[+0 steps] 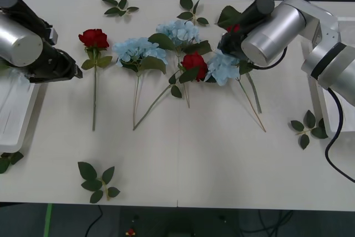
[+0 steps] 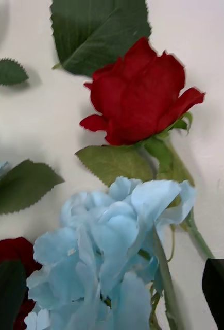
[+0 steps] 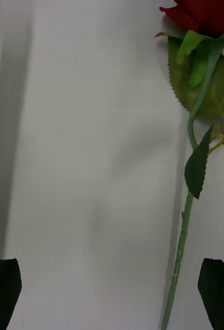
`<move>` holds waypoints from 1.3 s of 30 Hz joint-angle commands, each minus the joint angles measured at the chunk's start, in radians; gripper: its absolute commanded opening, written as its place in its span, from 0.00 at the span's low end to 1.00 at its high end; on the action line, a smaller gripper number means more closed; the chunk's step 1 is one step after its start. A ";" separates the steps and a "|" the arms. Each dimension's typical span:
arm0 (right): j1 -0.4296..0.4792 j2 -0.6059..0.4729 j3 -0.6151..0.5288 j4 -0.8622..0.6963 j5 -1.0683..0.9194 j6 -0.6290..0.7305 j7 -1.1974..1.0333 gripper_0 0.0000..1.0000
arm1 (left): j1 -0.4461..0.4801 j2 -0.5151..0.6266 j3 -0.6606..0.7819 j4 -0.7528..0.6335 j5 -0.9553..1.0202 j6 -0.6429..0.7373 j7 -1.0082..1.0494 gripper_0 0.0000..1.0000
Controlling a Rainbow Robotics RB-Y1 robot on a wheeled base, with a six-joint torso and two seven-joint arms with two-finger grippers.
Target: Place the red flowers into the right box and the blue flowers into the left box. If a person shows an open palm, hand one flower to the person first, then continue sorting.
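The red flowers lie on the white table [image 1: 222,170], none yet in a tray: 1 rose [image 1: 94,39] sits alone toward the left, a second [image 1: 194,62] rests among the blue heads at the middle, and a third [image 2: 140,93] lies under the right arm, its stem running beneath a blue head. 3 blue flowers are in the same row: 1 [image 1: 133,49] left of centre, 1 [image 1: 178,30] behind the middle rose, and 1 [image 1: 223,66] just below the right gripper [image 1: 228,38].

That gripper hangs over the third rose and the overlapping blue head; in the right wrist view 2 black fingers are visible, one at each lower corner, spread wide apart. The left gripper [image 3: 112,296] hovers beside the lone rose's stem with both fingertips spread wide and nothing between them.

The main risk is on the right: because stem, leaves and blue petals are tangled, a closing grip could catch both flowers and drag a blue one toward the wrong tray, or pinch only a leaf and let the rose slip.

The left box [image 1: 16,112] at the table's left edge appears to hold a blue flower, mostly hidden by the left arm. The right box [image 1: 320,112] is mostly hidden by the right arm, so its contents cannot be judged.
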State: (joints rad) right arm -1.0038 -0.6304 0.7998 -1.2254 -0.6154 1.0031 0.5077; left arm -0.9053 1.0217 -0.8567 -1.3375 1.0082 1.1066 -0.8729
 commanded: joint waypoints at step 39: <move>-0.087 0.319 -0.054 0.715 0.246 -0.437 0.331 0.94 | -0.178 -0.558 -0.110 0.696 -0.350 -0.326 0.005 1.00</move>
State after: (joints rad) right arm -1.0471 -0.3320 0.7068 -0.5307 -0.3745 0.5877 0.8705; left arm -1.0806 0.5016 -0.9538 -0.6626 0.6613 0.7902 -0.8729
